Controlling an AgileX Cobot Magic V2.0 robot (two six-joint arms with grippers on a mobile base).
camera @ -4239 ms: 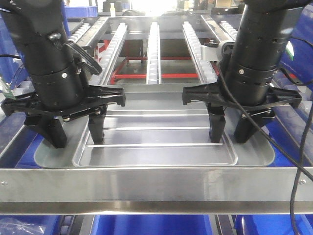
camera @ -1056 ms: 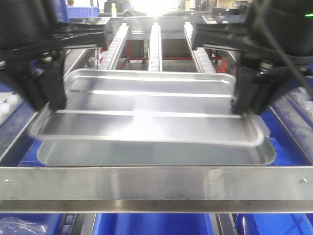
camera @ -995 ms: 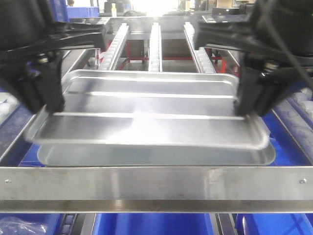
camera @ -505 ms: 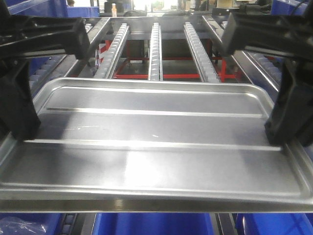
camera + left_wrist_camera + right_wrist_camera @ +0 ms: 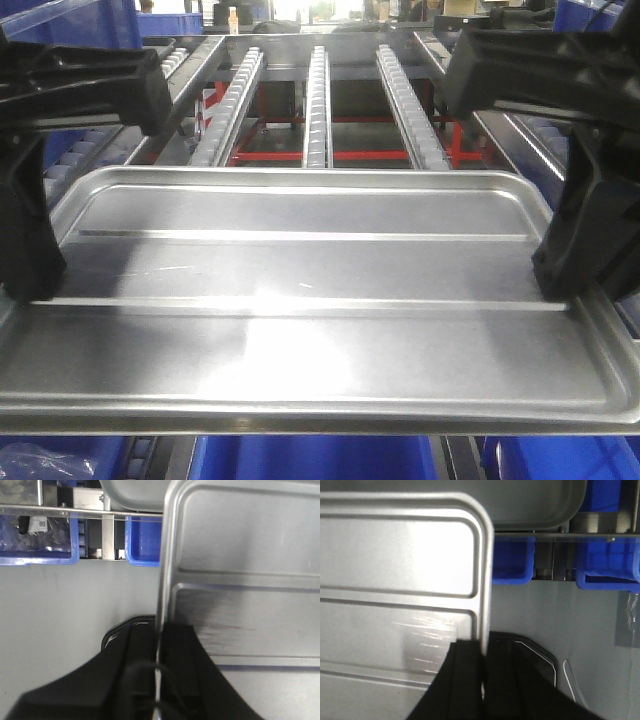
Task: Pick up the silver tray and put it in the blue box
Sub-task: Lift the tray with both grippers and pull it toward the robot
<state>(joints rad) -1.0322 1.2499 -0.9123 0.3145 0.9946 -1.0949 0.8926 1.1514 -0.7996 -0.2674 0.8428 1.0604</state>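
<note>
tray between left gripper and right gripper, roller rails behind, crates below

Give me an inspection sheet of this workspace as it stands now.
Surface: roller rack with steel rails; a second grey tray sits at its edge.
Job's things: silver tray held in the air between both grippers; blue crates sit under the rack, and I cannot tell which is the target; the tray is in none of them.
Clutter: plastic bags in a blue bin.
Grippers: left gripper and right gripper each shut on a short edge of the silver tray.
Cables: black cables by the grippers.
Surroundings: red frame behind the rollers; grey floor below.
</note>
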